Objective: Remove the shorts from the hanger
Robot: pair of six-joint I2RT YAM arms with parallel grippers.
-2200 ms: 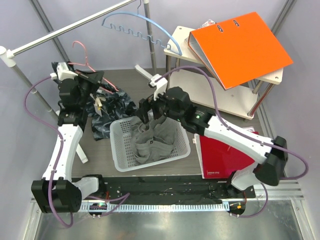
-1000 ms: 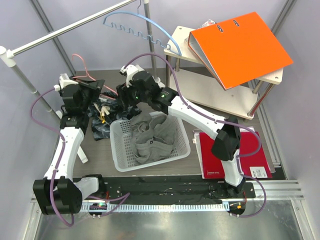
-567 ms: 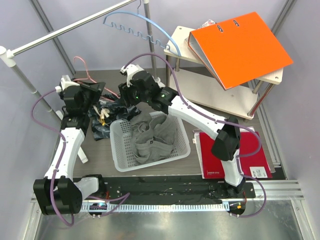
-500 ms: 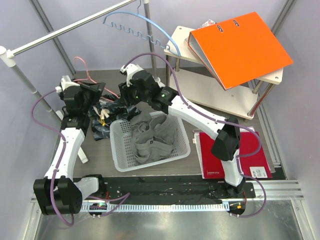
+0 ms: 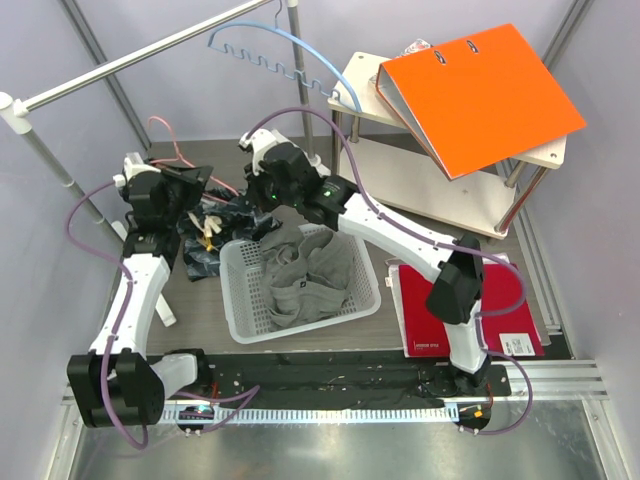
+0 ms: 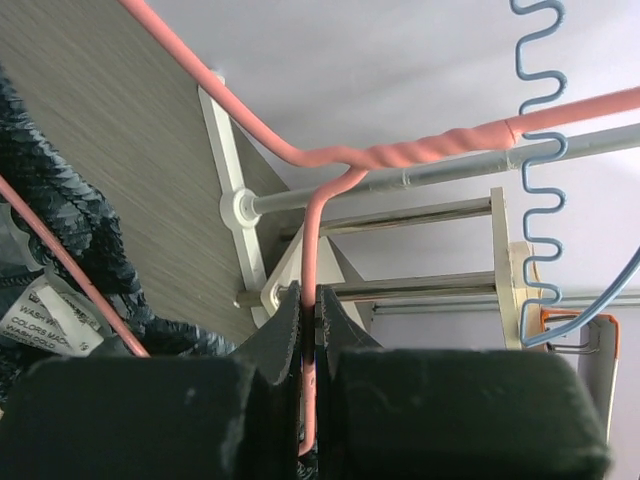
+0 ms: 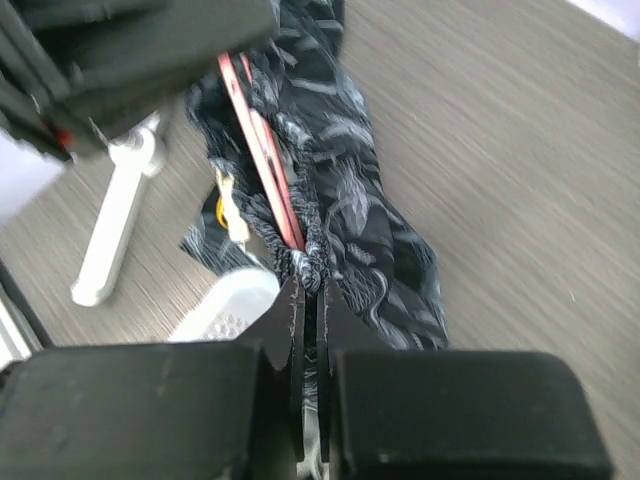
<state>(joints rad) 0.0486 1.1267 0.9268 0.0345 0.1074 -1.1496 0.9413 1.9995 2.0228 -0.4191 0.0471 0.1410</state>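
Pinched the waistband of the patterned shorts (image 7: pixel 370 230) in shut right fingers (image 7: pixel 283 335), with the pink hanger (image 7: pixel 262 150) running straight ahead, one shoulder clamped in shut left fingers (image 6: pixel 278 345).

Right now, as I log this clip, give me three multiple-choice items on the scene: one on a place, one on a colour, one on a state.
1. The grey clothes lie:
A. on the shelf
B. in the white basket
C. over the rail

2. The hanger in the left claw is:
A. blue
B. green
C. pink

3. The right claw is:
A. shut on the shorts
B. wide open over the basket
C. out of every view

Answers:
1 B, since the top view shows the grey heap inside the basket's walls.
2 C, since the left wrist view shows a pink wire pinched between the fingers.
3 A, since the right wrist view shows the fingers closed on the dark patterned fabric.
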